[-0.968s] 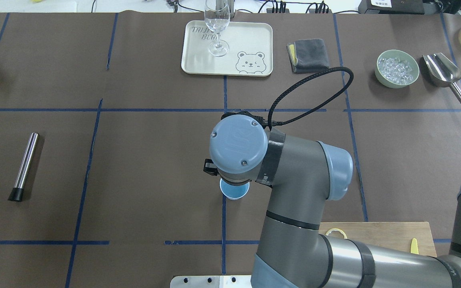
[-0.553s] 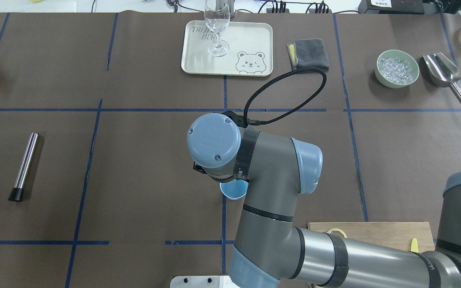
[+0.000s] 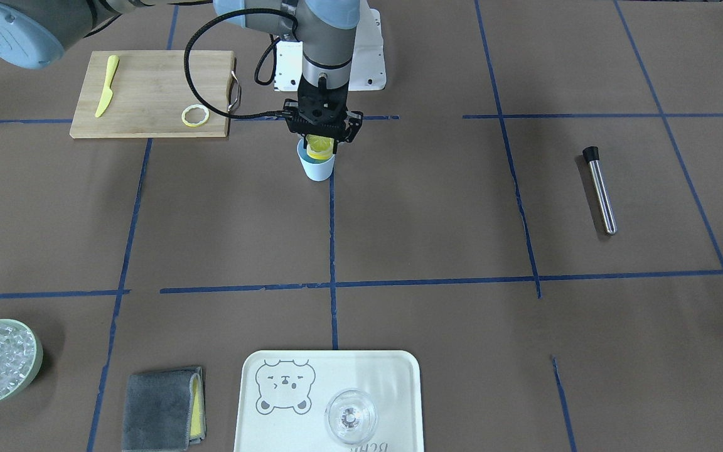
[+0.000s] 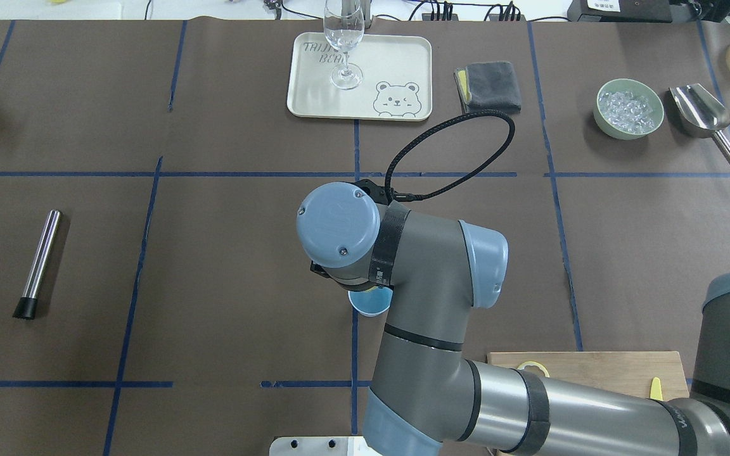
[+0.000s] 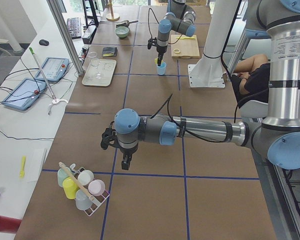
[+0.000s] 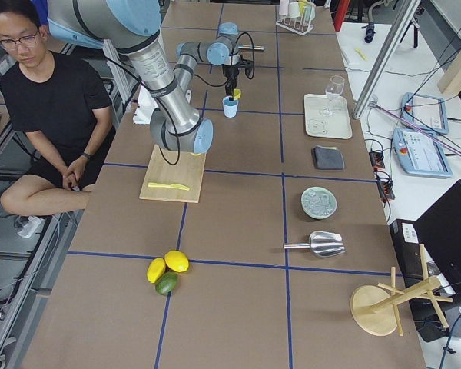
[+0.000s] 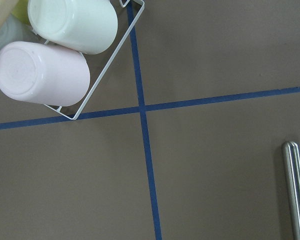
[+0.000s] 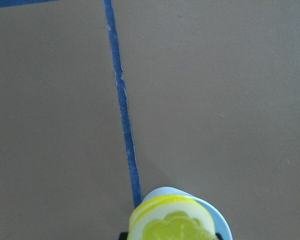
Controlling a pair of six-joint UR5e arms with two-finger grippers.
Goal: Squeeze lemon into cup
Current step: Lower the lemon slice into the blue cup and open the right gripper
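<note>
Nearest the robot's base, at about 4 o'clock from the cup, the pale wooden cutting board (image 4: 593, 370) carries a loose yellow ring of rind (image 3: 195, 116) and a long yellow plastic knife (image 3: 105, 94); neither is at risk.

Next out, at the middle of the worktop (image 4: 225, 253), the right hand (image 3: 319, 139) points straight down. Its fingers are about half open around the small round lemon slice with yellow rind and pale flesh (image 3: 319, 145). The slice lies roughly flat just over the mouth of the small light-blue tapered plastic cup (image 3: 317, 166).

- From the wrist view the slice looks set towards one side of the mouth, so juice may run down the outer wall onto the brown paper.
- The cup looks light and nothing holds it. A finger that catches the rim during a descent could tip or push it.
- If the fingers press on the rind edges, as seems the case, a harder squeeze may buckle the slice or shoot it out sideways.

Far off at 9 o'clock, the left hand (image 5: 126, 162) hangs near a white wire rack of pastel cups (image 5: 80, 187). I cannot tell whether it is open or closed.
</note>
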